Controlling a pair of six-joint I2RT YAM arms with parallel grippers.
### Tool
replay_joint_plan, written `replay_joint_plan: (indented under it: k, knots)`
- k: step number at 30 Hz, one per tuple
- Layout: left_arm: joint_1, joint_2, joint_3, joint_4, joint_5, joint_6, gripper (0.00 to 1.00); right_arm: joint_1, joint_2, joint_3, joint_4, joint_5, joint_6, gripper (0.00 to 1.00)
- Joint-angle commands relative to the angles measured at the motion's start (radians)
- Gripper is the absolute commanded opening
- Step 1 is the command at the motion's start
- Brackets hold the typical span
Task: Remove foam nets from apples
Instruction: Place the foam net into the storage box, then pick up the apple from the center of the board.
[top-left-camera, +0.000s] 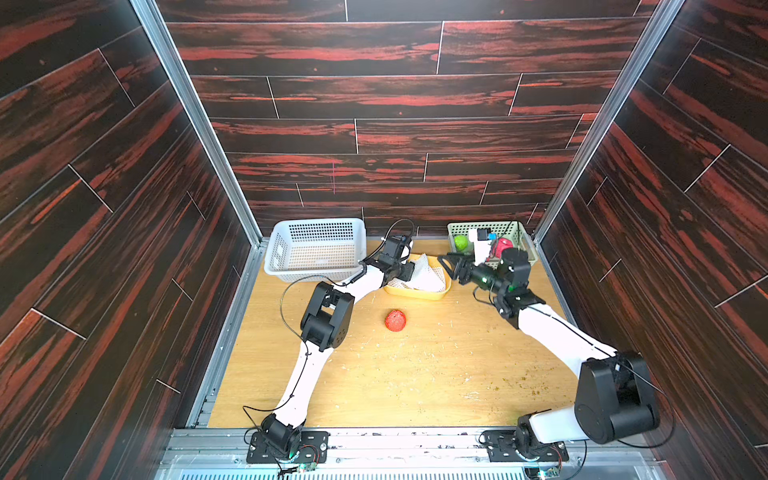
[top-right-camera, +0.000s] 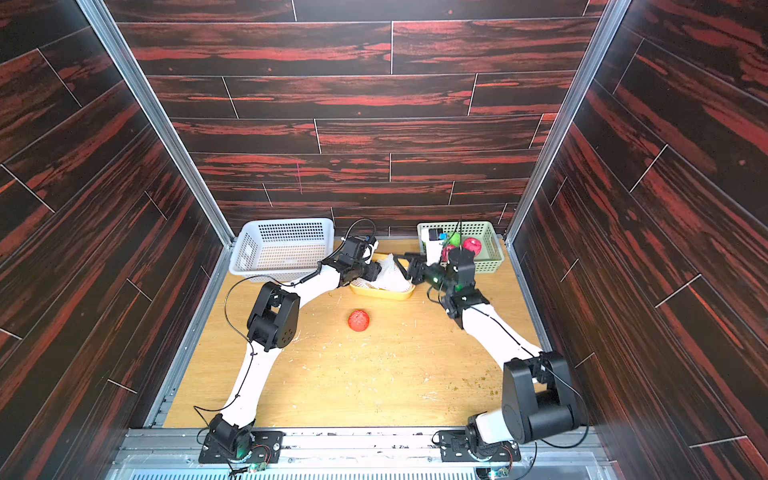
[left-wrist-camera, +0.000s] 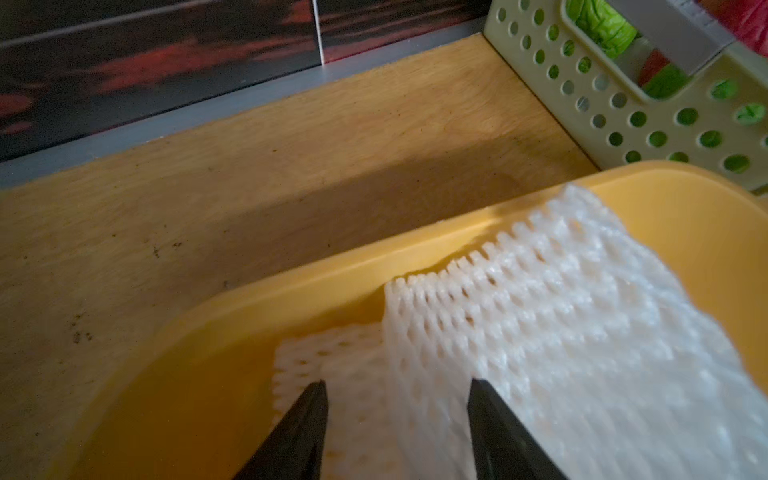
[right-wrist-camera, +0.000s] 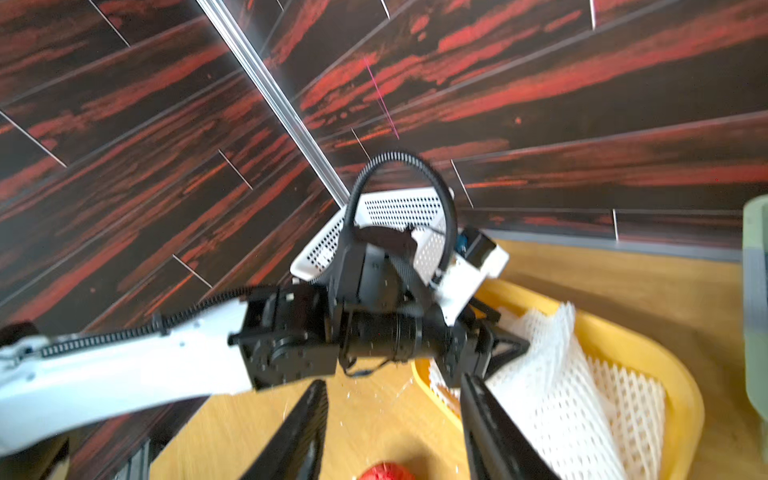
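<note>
Several white foam nets lie piled in a yellow tray at mid-back of the table. My left gripper reaches into the tray, open, its fingers apart just over the foam nets without pinching them. Just right of the tray, above the table, my right gripper is open and empty. A red apple lies alone on the table in front of the tray. In the green basket sit several green and red apples.
A white perforated basket stands at the back left, beside my left arm. The green basket stands close to the tray's right end. Dark wood-patterned walls close in the table on three sides. Crumbs dot the table at the front right.
</note>
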Motion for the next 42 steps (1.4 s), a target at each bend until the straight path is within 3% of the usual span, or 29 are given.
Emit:
replay_joint_plan:
  k: [1,4,11,18,21,24,26,31,37,42]
  knots:
    - [-0.004,-0.032,0.018,-0.012,-0.008,-0.003,0.61,0.005,-0.054,-0.047,0.042,0.002,-0.044,0.55]
    - [-0.003,-0.073,0.011,-0.012,-0.02,0.004,0.65,0.005,-0.076,-0.087,0.059,-0.002,-0.051,0.55]
    - [-0.004,-0.23,-0.069,0.028,-0.025,0.005,0.86,0.005,-0.072,-0.117,0.018,0.006,-0.089,0.56]
    - [-0.004,-0.411,-0.203,0.085,-0.048,0.021,0.93,0.007,-0.093,-0.14,0.003,0.021,-0.099,0.56]
    - [-0.003,-0.489,-0.268,0.097,-0.059,0.011,0.93,0.016,-0.092,-0.134,-0.007,-0.028,-0.118,0.57]
    - [-0.004,-0.628,-0.457,0.219,-0.053,-0.031,0.93,0.116,-0.071,-0.087,-0.135,0.055,-0.253,0.6]
    - [-0.005,-0.769,-0.637,0.327,-0.048,-0.067,0.94,0.194,-0.034,-0.071,-0.187,0.166,-0.327,0.68]
    - [-0.005,-1.057,-1.037,0.458,-0.01,-0.098,1.0,0.277,0.076,-0.066,-0.167,0.176,-0.319,0.77]
    - [-0.013,-1.304,-1.33,0.376,0.013,-0.138,1.0,0.348,0.225,-0.029,-0.198,0.253,-0.365,0.81]
    - [-0.02,-1.348,-1.457,0.373,0.089,-0.17,1.0,0.363,0.319,0.007,-0.2,0.256,-0.365,0.81]
